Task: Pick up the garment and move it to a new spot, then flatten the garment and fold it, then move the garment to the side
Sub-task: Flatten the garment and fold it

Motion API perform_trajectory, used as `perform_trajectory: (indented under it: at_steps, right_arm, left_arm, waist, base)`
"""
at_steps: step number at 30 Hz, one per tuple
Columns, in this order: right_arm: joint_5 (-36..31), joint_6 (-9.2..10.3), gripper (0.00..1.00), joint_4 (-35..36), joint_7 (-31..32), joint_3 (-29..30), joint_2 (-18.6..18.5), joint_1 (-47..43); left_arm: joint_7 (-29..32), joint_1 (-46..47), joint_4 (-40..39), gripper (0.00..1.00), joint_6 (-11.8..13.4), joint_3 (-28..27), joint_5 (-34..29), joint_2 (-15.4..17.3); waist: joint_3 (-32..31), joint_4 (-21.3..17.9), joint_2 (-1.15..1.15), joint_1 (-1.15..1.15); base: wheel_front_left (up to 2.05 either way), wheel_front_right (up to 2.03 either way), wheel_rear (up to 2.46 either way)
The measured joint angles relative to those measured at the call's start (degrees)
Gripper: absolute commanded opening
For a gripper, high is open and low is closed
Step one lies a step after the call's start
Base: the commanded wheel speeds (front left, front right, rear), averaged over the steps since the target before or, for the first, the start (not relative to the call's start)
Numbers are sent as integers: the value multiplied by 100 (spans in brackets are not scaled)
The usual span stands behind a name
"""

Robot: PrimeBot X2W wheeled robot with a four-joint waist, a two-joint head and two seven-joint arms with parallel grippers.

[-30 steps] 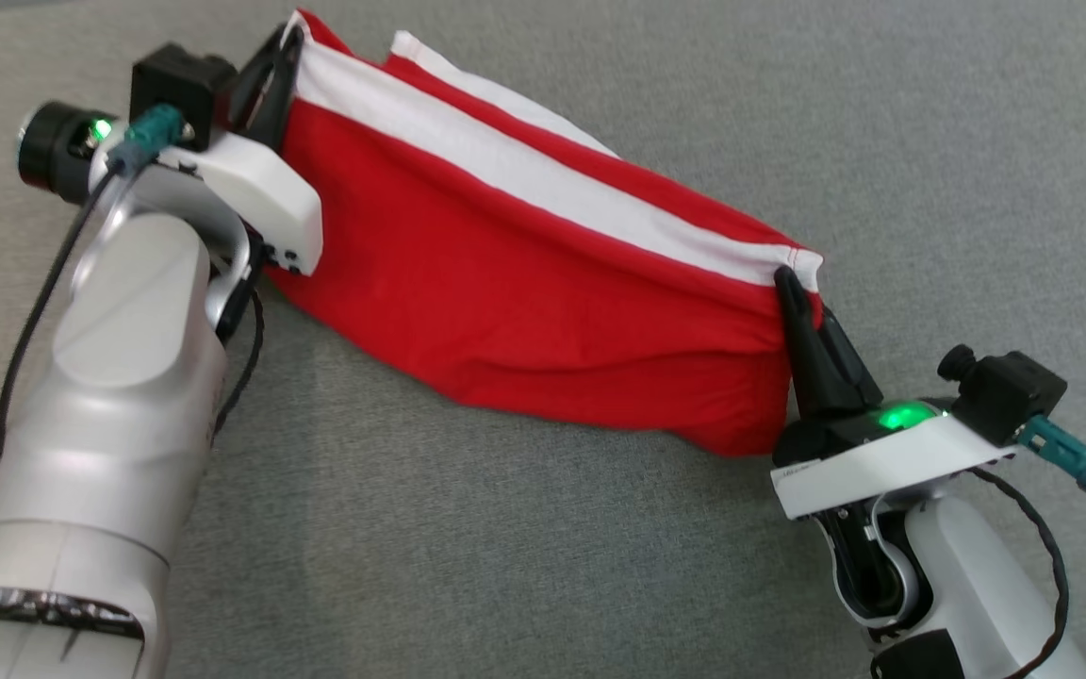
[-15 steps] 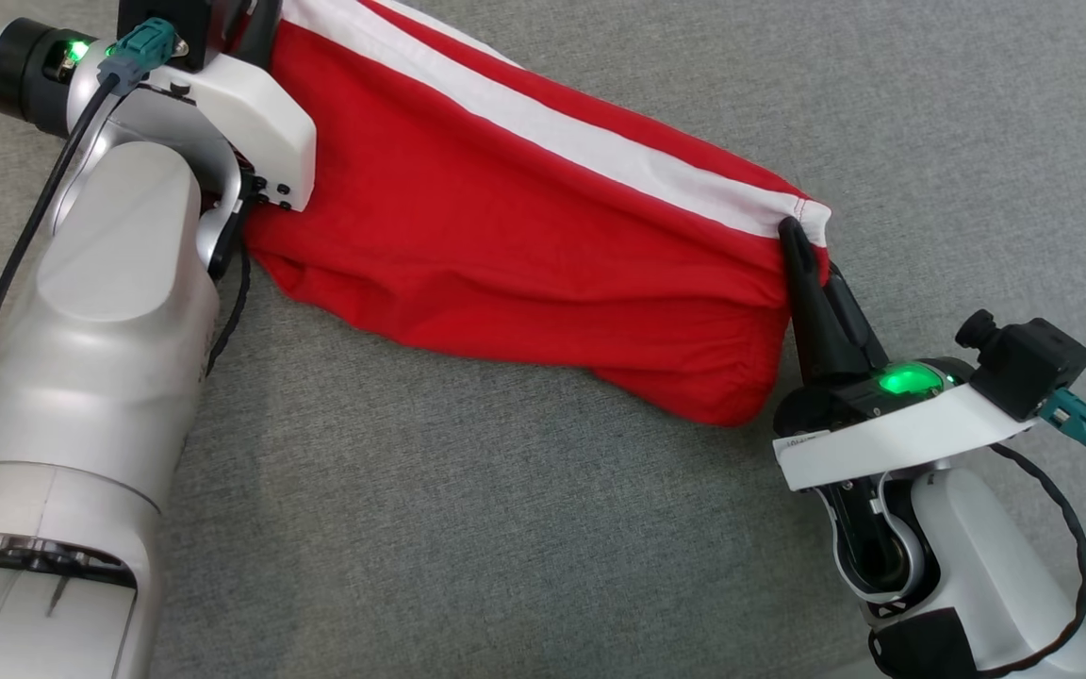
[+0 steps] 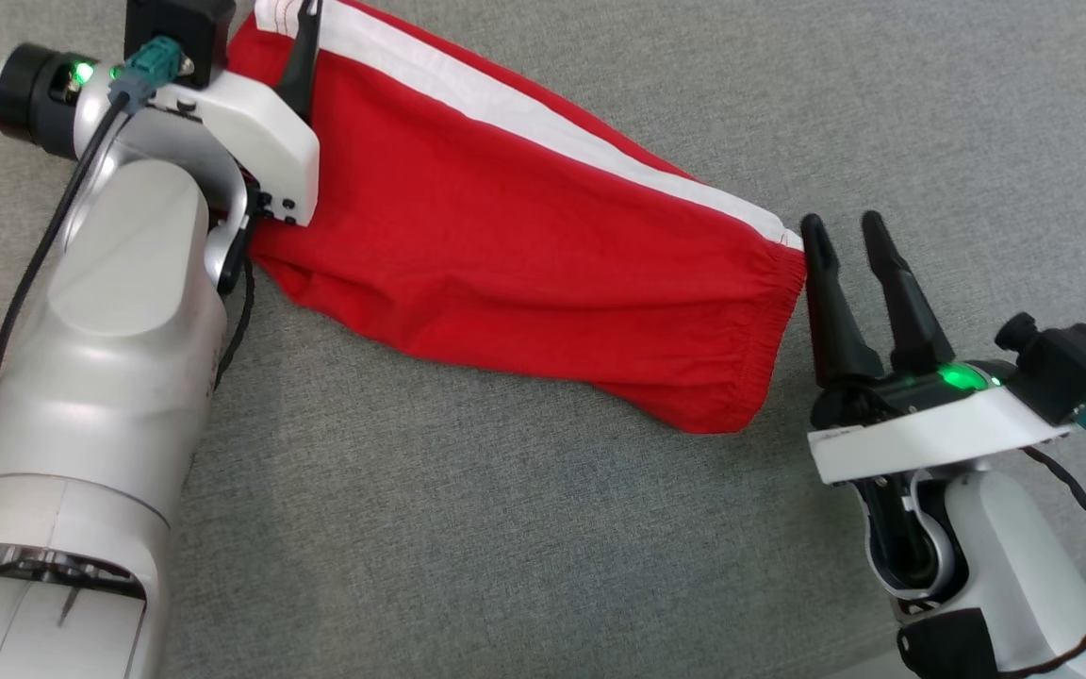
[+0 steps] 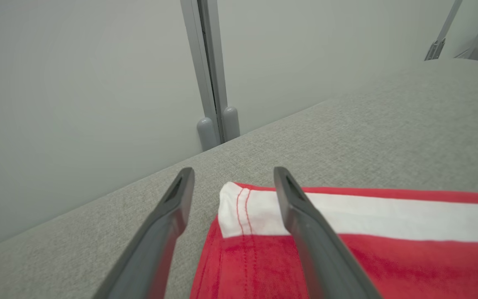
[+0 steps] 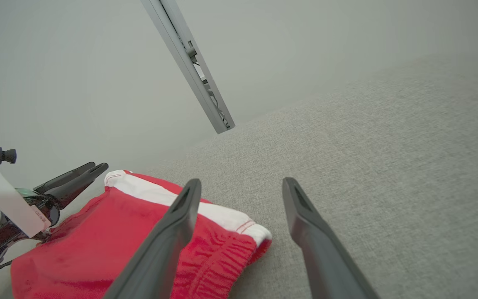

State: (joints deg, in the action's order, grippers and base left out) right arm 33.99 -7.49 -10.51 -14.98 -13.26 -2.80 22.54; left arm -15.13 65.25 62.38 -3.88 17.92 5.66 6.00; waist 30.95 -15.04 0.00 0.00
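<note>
The garment is red cloth with a white stripe along its far edge. It lies stretched across the grey fabric surface, from upper left to mid right. My left gripper is open over the garment's white corner, one finger lying above the stripe and the other above bare surface. In the head view one left finger stands over that same end. My right gripper is open just right of the gathered elastic end, holding nothing. The garment lies left of my right gripper.
A pale wall runs along the far edge of the surface, with a grey metal post against it and a slanted metal bar. Metal frame legs show at the far right. Bare grey fabric surrounds the garment.
Both grippers have opened and let go of the garment's ends. The garment has dropped flat onto the surface. My right gripper now stands apart from the elastic end.
</note>
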Motion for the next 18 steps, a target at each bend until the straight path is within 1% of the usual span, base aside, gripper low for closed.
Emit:
perform_trajectory:
  at_steps: [1,4,8,11,18]
  right_arm:
    - [0,0,100,0,0,0,0,0]
    - [-336,0,100,-46,0,276,-2,-166]
    - [-641,0,100,-99,0,648,-2,-352]
    - [-742,0,100,-141,0,788,-1,-461]
    - [-776,0,100,-238,0,913,-1,-560]
  left_arm:
    - [0,0,0,100,0,0,0,0]
    - [0,-98,107,100,34,-48,94,-38]
    - [55,-212,543,100,59,-126,266,-136]
    - [343,-209,812,100,68,-197,431,-190]
    - [1346,-126,1065,100,-8,-167,536,-194]
  waist:
    - [0,0,0,0]
    - [-131,26,0,0]
    - [-341,85,0,0]
    - [-491,134,0,0]
    - [-700,160,0,0]
  base:
    - [0,0,0]
    - [0,0,0]
    - [0,0,0]
    - [0,0,0]
    - [0,0,0]
